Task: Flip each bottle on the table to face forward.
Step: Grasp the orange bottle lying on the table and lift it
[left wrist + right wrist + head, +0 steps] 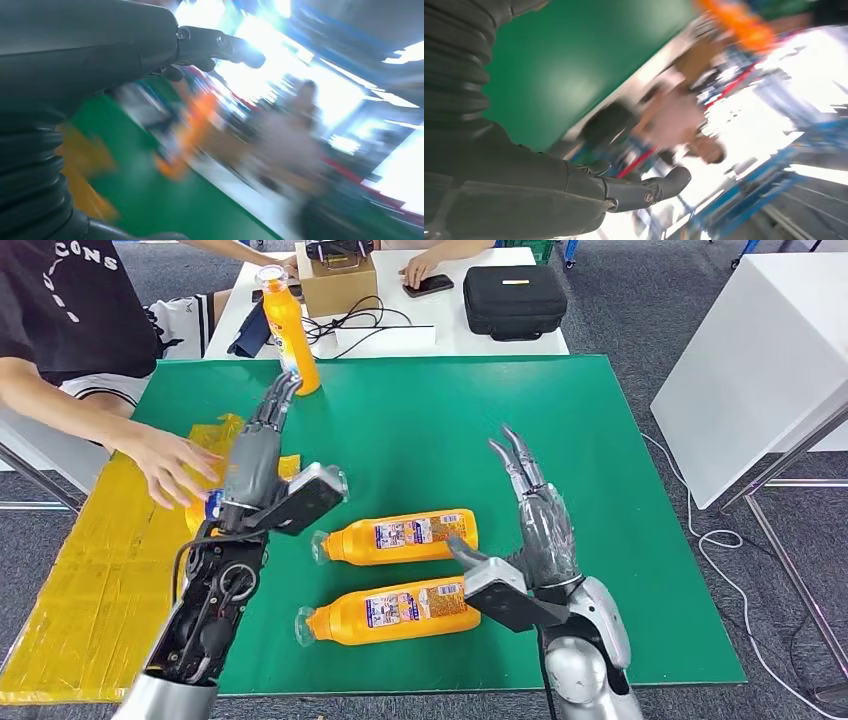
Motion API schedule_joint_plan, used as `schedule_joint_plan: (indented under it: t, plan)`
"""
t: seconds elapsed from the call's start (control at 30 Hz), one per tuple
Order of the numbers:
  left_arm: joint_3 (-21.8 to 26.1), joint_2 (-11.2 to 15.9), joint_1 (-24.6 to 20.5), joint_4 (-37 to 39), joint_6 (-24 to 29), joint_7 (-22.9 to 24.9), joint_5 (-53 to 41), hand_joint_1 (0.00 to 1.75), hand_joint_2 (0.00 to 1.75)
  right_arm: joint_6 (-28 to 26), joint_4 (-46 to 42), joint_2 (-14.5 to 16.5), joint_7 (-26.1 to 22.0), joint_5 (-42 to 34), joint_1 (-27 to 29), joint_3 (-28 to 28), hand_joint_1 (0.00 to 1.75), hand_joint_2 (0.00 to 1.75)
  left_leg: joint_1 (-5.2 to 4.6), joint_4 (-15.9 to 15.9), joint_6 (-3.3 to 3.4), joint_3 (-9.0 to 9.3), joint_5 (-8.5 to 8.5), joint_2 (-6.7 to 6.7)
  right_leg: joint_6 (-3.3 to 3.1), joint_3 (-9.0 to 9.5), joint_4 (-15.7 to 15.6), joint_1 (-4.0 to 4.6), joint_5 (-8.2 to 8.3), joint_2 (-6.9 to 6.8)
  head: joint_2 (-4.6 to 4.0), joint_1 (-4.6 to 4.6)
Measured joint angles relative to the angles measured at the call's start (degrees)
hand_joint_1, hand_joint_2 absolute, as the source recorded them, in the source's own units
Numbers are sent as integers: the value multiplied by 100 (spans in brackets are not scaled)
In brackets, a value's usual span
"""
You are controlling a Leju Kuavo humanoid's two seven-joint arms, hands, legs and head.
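Observation:
Two orange bottles lie on their sides on the green table mat (420, 430), caps to the left: one (400, 535) in the middle, the other (390, 612) nearer the front edge. A third orange bottle (288, 330) stands upright at the mat's far left corner; it is a blurred orange shape (192, 130) in the left wrist view. My left hand (258, 455) is raised above the mat's left side, fingers stretched out, holding nothing. My right hand (535, 520) is lifted to the right of the lying bottles, fingers straight and apart, empty.
A person sits at the left, one hand (170, 468) on another orange bottle over the yellow sheet (90, 570). Behind the mat a white table carries a cardboard box (338, 285), cables, a phone and a black case (514, 300). A white table (760, 360) stands right.

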Motion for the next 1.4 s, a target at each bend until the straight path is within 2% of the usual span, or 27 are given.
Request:
schedule_joint_plan:
  t: [0.07,0.13,0.2,0.37,0.53,0.7,0.87,1.2,1.4]
  plan:
    - [-62,-10,236,-125,-632,-635,1273,0,175,60,90,3,303,742,-85,-42,0,175,0,-1,0,0,0,-1,0,0,-1,0,0,0,0,1]
    - [-153,-16,446,-146,-1137,-1062,2044,0,175,254,277,3,586,1242,-205,-93,0,175,0,-1,0,1,1,-1,-1,1,-1,0,0,0,0,1]
    - [-238,-21,611,-145,-1327,-1246,2340,0,175,382,473,3,758,1495,-318,-148,0,175,0,0,-1,2,2,-3,-1,2,-1,0,1,-1,0,1]
    - [-350,-31,821,-147,-1571,-1307,2683,0,175,716,910,5,1231,1973,-595,-185,0,175,0,0,-1,3,3,-3,0,5,1,0,2,-1,0,0]
    - [-496,-62,1074,-182,-1696,-1425,2808,0,175,812,1772,15,1615,2234,-1019,-187,0,175,0,0,-1,2,3,-4,0,3,1,0,2,-1,0,1]
    - [-565,-93,1279,-245,-1705,-1488,2786,0,175,730,2616,86,1606,2238,-1388,-69,0,175,1,0,-1,1,3,-3,0,2,1,1,2,-1,0,0]
    - [-586,-133,1382,-326,-1744,-1508,2747,0,175,589,3523,200,1557,2386,-1690,348,0,175,2,-1,-2,2,4,-4,0,3,4,2,1,-1,0,0]
    - [-587,-157,1425,-339,-1636,-1549,2582,0,175,383,5091,656,1605,2526,-2296,1109,0,175,2,0,-3,5,5,-3,0,1,8,2,1,-1,0,0]
    - [-666,-182,1388,-349,-1619,-1552,2495,0,175,342,5870,937,1747,2554,-2584,1361,0,175,2,0,-3,4,5,-4,0,1,8,1,1,-2,0,1]
